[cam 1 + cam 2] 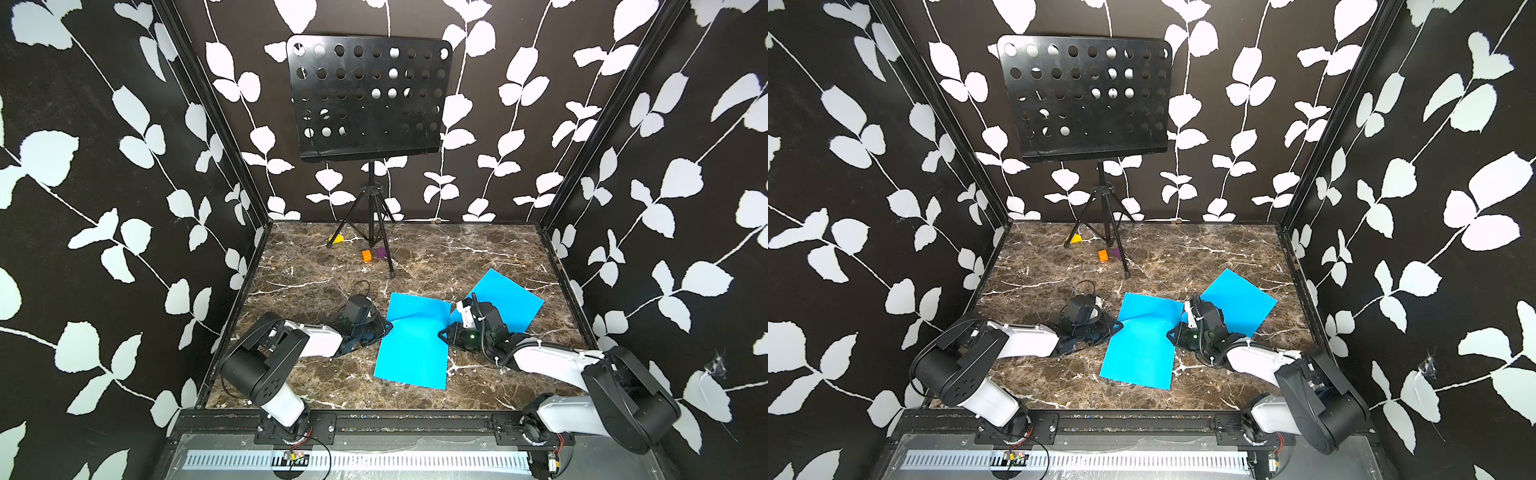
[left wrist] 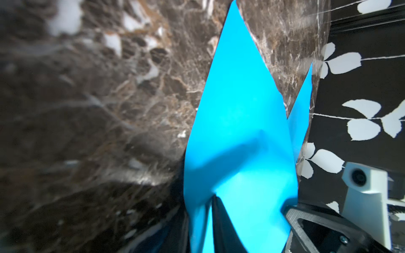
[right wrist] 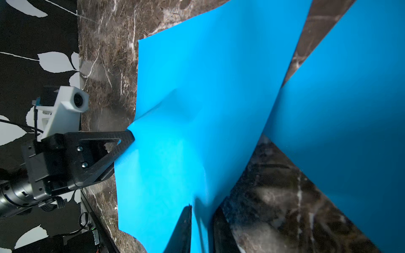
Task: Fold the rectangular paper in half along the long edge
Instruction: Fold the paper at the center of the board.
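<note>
so the left gripper (image 1: 387, 327) and right gripper (image 1: 443, 335) are each positioned at opposite long edges of the thin bright-blue rectangular paper sheet (image 1: 409, 353) spanning between them, roughly mid-length, I'd guess to pin down the crease line.

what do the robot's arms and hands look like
The left arm and right arm have white shells with bulky black joints. The left hand and right hand have black, triangular, hollow-framed fingers, each with a white camera block beside it. A black ribbed cable runs along the right wrist.
</note>
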Action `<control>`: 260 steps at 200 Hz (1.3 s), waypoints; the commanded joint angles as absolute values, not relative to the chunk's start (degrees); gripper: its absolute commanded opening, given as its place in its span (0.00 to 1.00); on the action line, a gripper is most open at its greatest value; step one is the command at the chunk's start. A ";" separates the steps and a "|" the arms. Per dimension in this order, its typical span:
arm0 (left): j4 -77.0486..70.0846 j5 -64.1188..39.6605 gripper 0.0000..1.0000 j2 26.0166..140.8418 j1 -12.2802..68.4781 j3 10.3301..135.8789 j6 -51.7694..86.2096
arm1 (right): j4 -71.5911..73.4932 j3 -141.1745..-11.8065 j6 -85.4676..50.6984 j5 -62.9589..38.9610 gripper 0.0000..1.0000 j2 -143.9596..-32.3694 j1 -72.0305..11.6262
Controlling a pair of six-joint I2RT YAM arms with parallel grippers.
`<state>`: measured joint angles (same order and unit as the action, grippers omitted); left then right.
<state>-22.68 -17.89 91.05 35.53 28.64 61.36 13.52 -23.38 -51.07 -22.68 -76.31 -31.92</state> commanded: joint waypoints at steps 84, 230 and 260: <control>-8.80 -13.71 0.17 92.84 35.64 28.21 56.53 | 8.59 -28.61 -55.67 -25.47 0.09 -78.26 -32.41; 8.85 -5.54 0.61 77.17 38.20 35.94 48.98 | -5.11 -35.24 -51.55 -22.29 0.03 -83.90 -32.52; 7.22 -8.02 0.32 80.57 41.65 39.02 48.95 | -4.78 -35.24 -51.55 -21.46 0.06 -83.70 -32.53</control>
<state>6.68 -6.13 78.81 38.89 36.49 49.93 -5.37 -34.57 -51.42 -22.68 -83.85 -32.23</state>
